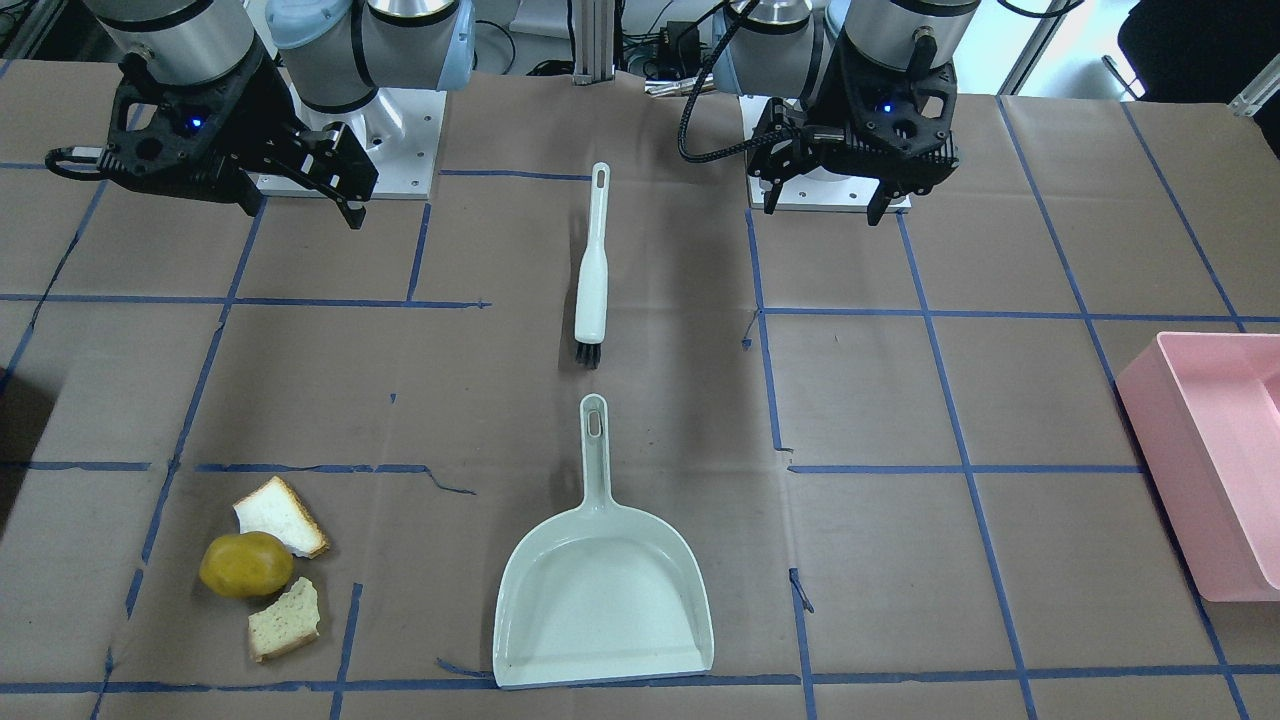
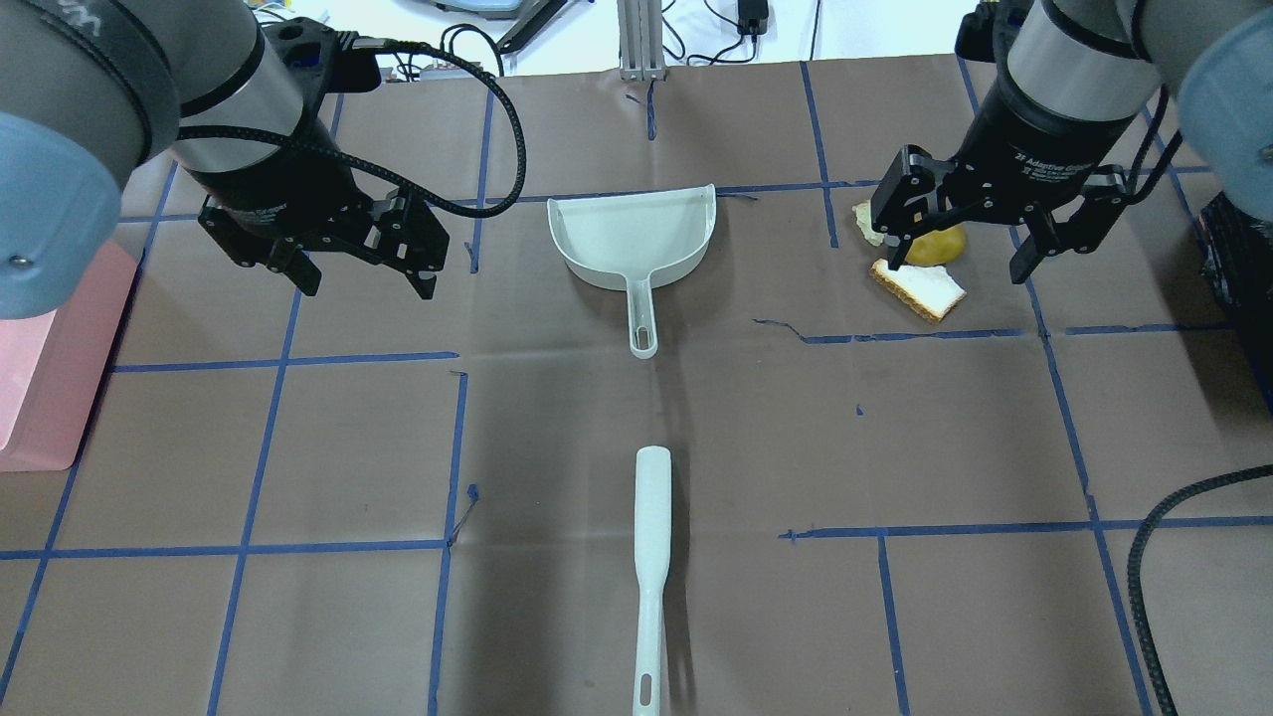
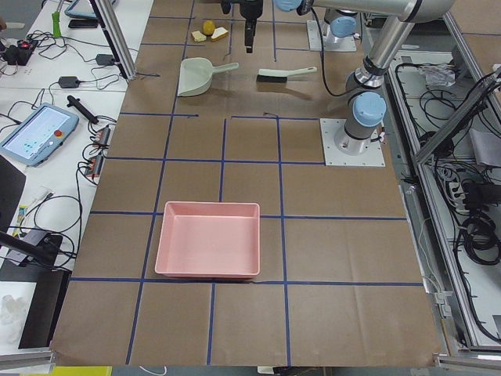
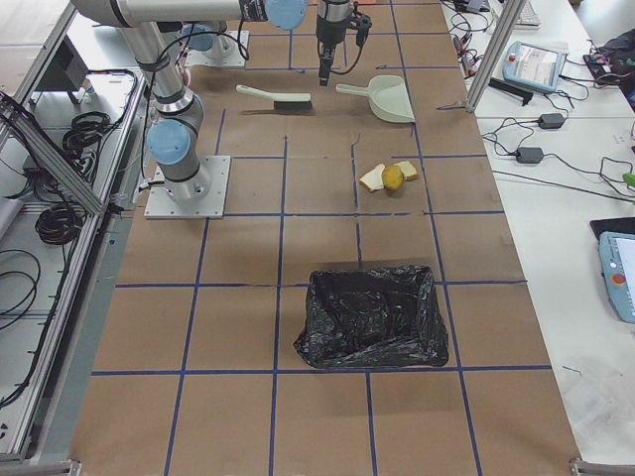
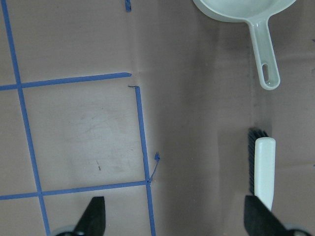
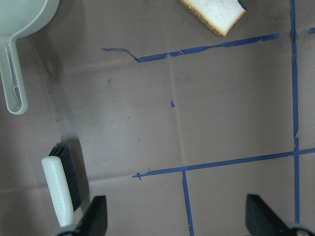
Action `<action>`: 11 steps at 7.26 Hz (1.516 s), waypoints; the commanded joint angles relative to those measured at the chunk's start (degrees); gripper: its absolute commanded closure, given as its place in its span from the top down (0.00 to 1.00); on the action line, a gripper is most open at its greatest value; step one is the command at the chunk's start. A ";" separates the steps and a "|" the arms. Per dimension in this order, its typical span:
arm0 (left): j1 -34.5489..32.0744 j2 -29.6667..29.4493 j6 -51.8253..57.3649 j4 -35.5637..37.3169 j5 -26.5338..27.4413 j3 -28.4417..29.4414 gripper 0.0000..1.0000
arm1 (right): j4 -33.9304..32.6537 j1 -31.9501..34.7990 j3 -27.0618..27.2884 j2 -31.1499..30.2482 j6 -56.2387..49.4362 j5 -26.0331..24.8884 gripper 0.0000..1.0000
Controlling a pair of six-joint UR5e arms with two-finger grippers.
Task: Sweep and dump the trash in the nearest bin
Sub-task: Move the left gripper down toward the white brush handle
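Note:
The trash lies together on the robot's right side: two torn bread pieces (image 1: 281,515) (image 1: 284,620) and a round yellow-brown lump (image 1: 246,565). In the overhead view the lump (image 2: 945,247) is partly hidden behind my right gripper (image 2: 957,267), which hangs open and empty above the table. The near bread piece (image 6: 214,12) shows at the top of the right wrist view. My left gripper (image 2: 366,286) is open and empty, left of the white dustpan (image 2: 636,239). The white brush (image 2: 651,557) lies in line with the dustpan handle, nearer the robot.
A pink bin (image 3: 207,251) stands on the robot's left end of the table. A bin lined with a black bag (image 4: 372,317) stands on the right end, near the trash (image 4: 392,177). Blue tape lines grid the brown table cover.

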 commanded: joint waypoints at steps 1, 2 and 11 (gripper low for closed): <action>-0.07 0.03 -0.44 0.00 0.00 0.05 1.00 | 1.78 -0.19 -0.43 -0.48 0.66 -0.50 1.00; -0.07 0.03 -0.44 0.00 0.00 -0.03 1.00 | 1.97 -0.10 -0.09 -0.40 0.67 -0.16 1.00; -5.48 -1.46 -12.46 -0.18 6.15 -0.12 1.00 | 1.01 0.16 -7.53 5.91 0.85 -4.29 1.00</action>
